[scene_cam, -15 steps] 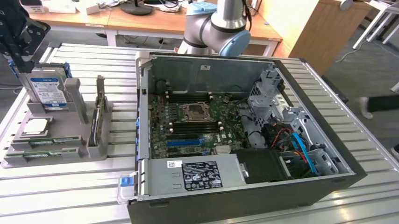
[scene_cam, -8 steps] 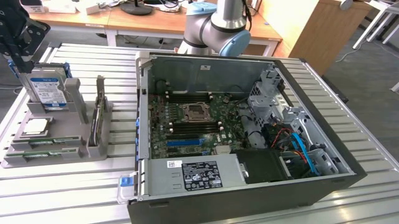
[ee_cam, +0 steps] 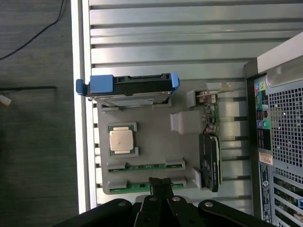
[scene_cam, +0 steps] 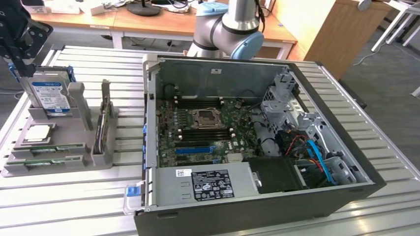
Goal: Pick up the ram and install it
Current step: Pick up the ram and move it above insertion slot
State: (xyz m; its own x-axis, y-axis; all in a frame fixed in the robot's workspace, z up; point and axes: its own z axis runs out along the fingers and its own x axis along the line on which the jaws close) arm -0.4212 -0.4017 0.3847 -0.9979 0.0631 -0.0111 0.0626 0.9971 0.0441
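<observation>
Exterior view: I see the arm's joint (scene_cam: 229, 27) behind the open computer case (scene_cam: 262, 214); the hand (scene_cam: 23, 66) hangs at the exterior view's left, above the hard drive (scene_cam: 49, 96); it is dark and cut off by the frame edge, so I cannot read its grip here; the grey holder (scene_cam: 98, 157) sits on the slatted surface (scene_cam: 66, 206) beside the case, carrying the drive upright, the CPU (scene_cam: 36, 132) flat, and the ram (scene_cam: 56, 147) lying in a slot, a second stick (scene_cam: 49, 160) just beside it.

Wrist view: the hand (ee_cam: 161, 182) is clenched on nothing, well above the holder (ee_cam: 156, 142); the ram (ee_cam: 146, 166) lies in its slot; the second stick (ee_cam: 135, 186) is partly hidden behind the hand; a dark card (ee_cam: 210, 161) stands on edge near the case (ee_cam: 279, 142).
</observation>
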